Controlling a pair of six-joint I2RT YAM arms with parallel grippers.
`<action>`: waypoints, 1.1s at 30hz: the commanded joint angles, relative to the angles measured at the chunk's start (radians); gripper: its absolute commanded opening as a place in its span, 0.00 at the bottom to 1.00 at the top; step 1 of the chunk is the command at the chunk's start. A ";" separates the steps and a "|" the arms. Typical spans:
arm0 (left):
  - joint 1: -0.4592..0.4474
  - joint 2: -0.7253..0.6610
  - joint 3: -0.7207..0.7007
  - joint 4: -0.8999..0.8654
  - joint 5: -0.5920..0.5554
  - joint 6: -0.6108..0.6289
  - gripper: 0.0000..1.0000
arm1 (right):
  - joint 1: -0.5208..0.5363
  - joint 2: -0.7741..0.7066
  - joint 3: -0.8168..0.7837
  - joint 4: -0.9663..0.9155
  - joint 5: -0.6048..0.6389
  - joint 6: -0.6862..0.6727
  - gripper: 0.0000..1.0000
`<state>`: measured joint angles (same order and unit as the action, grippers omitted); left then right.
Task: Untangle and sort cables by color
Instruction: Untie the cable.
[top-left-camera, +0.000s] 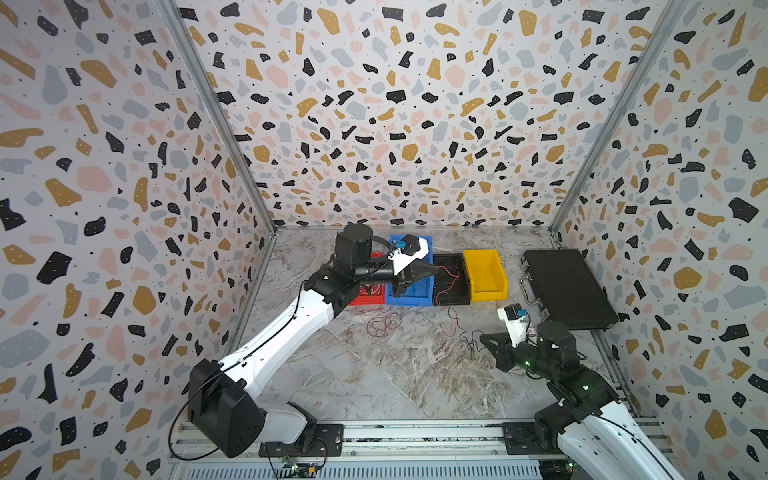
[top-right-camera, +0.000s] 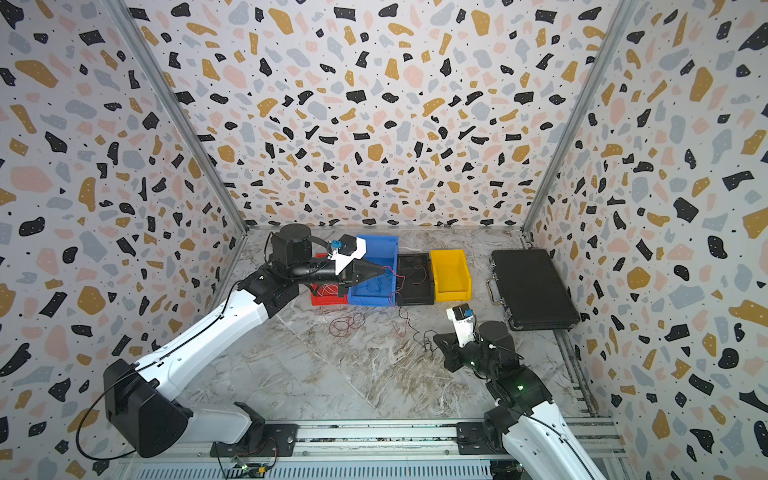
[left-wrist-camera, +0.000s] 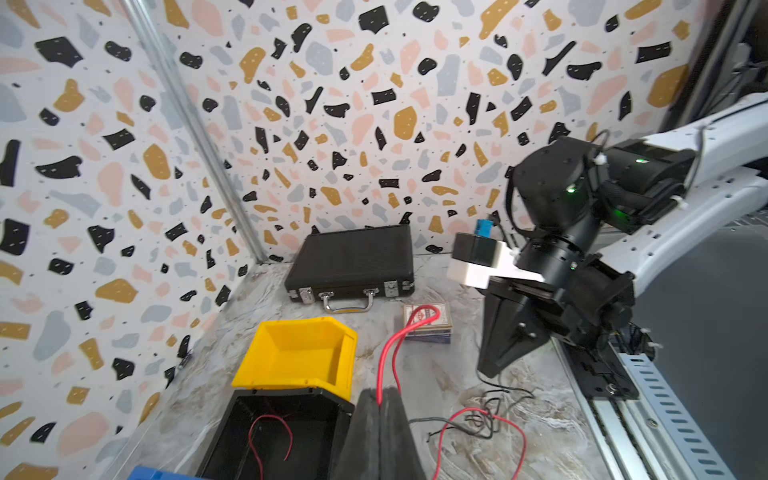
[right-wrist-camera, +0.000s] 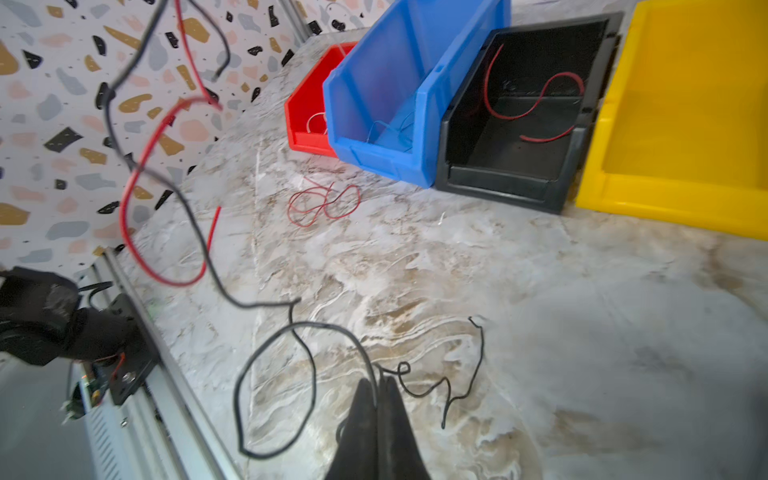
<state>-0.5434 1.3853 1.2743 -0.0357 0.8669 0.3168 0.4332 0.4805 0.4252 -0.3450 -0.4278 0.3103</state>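
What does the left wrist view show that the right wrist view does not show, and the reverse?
Only the left wrist view: the black case, a card box, and the left tool shut on a red cable. Only the right wrist view: the red bin and a red coil lying near it. Both: the yellow bin, the black bin with a red strand inside, and the right tool shut on a black cable.

I can read no text, number or brand in any view. The small box (left-wrist-camera: 444, 318) beside the black case (left-wrist-camera: 353, 257) bears print, too blurred to make out.
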 joint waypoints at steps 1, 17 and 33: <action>0.037 0.026 0.043 0.048 -0.073 -0.061 0.00 | 0.005 -0.034 0.022 -0.037 -0.106 0.023 0.02; 0.096 0.202 0.223 0.005 -0.141 -0.045 0.00 | 0.006 -0.107 0.178 -0.201 -0.064 0.010 0.02; 0.092 0.491 0.572 0.008 -0.382 -0.148 0.00 | 0.007 -0.091 0.270 -0.258 -0.027 -0.009 0.01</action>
<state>-0.4553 1.8317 1.7931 -0.0532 0.5587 0.1974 0.4343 0.3885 0.6441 -0.5728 -0.4683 0.3214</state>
